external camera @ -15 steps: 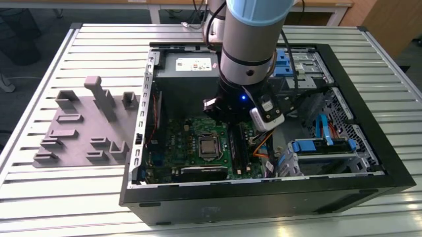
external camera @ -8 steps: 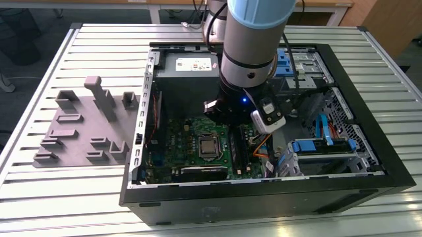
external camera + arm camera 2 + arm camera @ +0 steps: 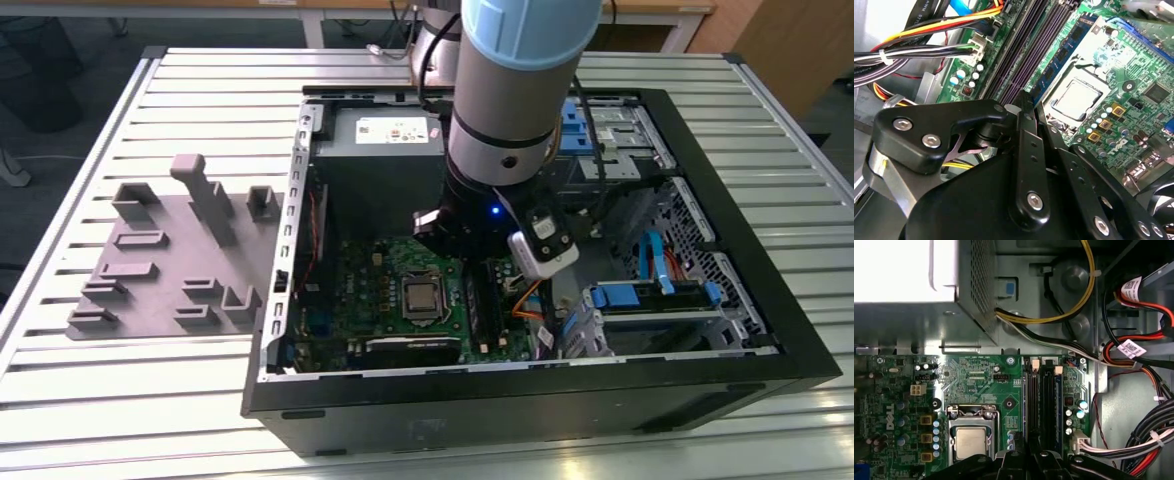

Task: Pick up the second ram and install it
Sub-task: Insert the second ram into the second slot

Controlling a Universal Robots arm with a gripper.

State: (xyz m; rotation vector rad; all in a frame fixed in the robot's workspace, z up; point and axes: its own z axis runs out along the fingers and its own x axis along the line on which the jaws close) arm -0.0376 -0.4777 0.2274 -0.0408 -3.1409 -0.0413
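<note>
Exterior view — motherboard (image 3: 400, 290) inside case (image 3: 747, 330)

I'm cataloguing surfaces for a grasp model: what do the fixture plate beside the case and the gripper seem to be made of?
Fixture plate: looks like matte grey plastic, with a dull, even colour and blocky moulded-looking shapes.
Gripper: probably black-coated metal or hard plastic, with a satin sheen on its links and bright screw heads.

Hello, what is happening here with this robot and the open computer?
A robot arm reaches down into an open computer case on the table. Its pincer is over the memory slots beside the processor on the green motherboard. The second ram appears to sit between its fingers. A grey fixture plate lies beside the case.
</note>
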